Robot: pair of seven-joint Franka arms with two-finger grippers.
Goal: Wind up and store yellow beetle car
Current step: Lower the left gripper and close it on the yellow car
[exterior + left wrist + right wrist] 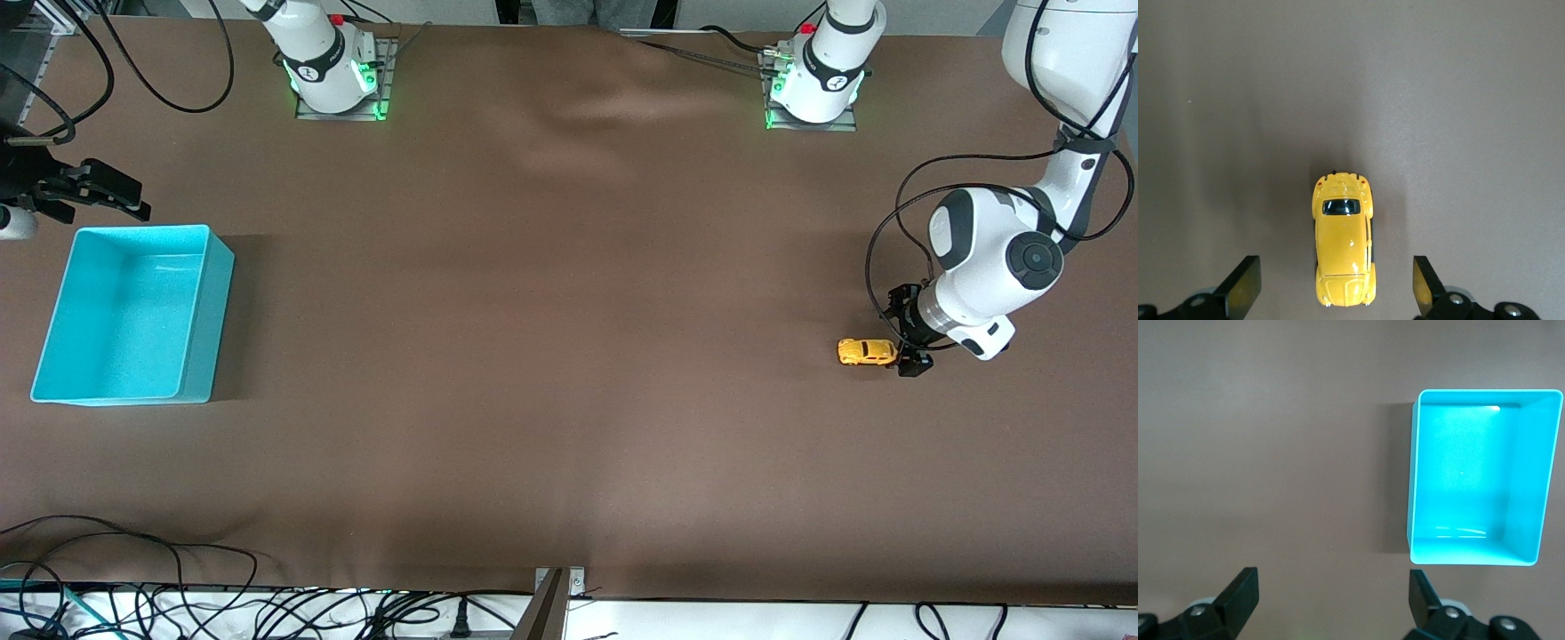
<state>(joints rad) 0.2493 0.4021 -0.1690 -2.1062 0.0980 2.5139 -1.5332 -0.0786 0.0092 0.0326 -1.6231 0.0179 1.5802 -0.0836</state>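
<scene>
The yellow beetle car (867, 352) stands on its wheels on the brown table toward the left arm's end. My left gripper (902, 333) hangs low over it, open. In the left wrist view the car (1343, 247) lies lengthwise, one end between the spread fingers (1245, 288), which stay well apart from its sides around the gripper (1335, 288). The turquoise bin (204, 320) sits empty toward the right arm's end. My right gripper (120, 196) hovers just outside the bin's rim on the robots' side, open with nothing in it; its wrist view shows the gripper (1331, 600) and the bin (1418, 473).
The two arm bases (338, 80) (813, 89) stand at the table's edge on the robots' side. Loose black cables (133, 569) lie along the edge nearest the front camera, and a metal bracket (556, 604) juts up at that edge's middle.
</scene>
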